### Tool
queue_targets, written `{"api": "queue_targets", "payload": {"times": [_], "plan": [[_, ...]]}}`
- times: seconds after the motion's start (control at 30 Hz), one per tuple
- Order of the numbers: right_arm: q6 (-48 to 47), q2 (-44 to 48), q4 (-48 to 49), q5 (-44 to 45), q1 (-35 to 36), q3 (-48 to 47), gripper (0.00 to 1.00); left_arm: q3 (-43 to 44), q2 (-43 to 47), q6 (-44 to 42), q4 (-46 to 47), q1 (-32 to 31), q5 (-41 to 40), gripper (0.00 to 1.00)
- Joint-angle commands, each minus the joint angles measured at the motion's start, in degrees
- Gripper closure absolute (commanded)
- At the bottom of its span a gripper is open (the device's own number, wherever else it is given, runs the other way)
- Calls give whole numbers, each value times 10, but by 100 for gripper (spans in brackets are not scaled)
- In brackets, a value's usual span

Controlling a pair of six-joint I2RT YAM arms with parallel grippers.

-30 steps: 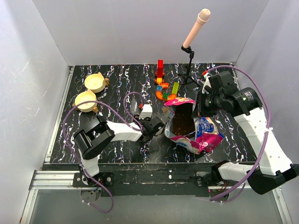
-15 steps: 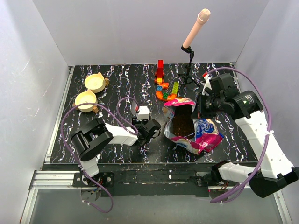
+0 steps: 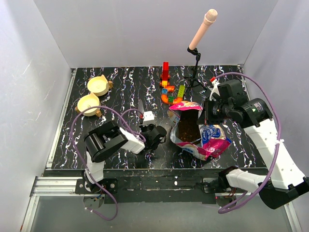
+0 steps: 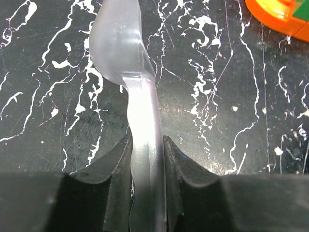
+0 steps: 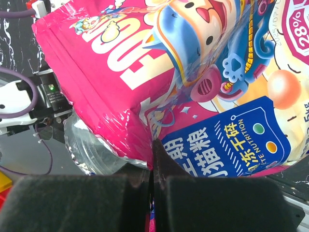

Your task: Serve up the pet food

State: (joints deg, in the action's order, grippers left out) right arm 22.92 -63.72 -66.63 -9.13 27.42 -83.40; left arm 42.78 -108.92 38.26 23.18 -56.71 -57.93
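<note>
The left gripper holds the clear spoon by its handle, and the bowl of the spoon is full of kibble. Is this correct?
No. The left gripper holds the clear spoon by its handle, but its bowl is empty, as the left wrist view shows; the kibble lies in the bag.

— Where is the left arm?
— Folded low on the table, left of the pet food bag (image 3: 212,140). The left gripper (image 3: 153,136) pinches a clear spoon (image 4: 118,43) by its handle.
— And the right arm?
— Stretched in from the bag's right side, elbow raised. The right gripper (image 3: 206,115) is clamped tight on the bag's edge.
</note>
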Motion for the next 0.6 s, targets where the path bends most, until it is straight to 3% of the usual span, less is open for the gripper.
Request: {"api": "queue_targets", "payload": {"times": [0.0, 0.03, 0.17, 0.27, 0.4, 0.57], "plan": [[-9, 11, 3, -1, 3, 2, 99, -25, -45, -21, -23, 0, 17, 88], [-8, 11, 0, 3, 4, 0, 99, -23, -37, -24, -32, 0, 22, 100], [2, 4, -8, 27, 3, -19, 99, 5, 60, 14, -158, 4, 84, 100], [-3, -19, -32, 62, 4, -54, 99, 55, 156, 93, -347, 11, 164, 100], [-22, -41, -29, 133, 3, -71, 99, 118, 280, 129, -524, 24, 302, 100], [-12, -62, 27, 178, 3, -80, 99, 241, 391, 106, -704, 90, 483, 100]]}}
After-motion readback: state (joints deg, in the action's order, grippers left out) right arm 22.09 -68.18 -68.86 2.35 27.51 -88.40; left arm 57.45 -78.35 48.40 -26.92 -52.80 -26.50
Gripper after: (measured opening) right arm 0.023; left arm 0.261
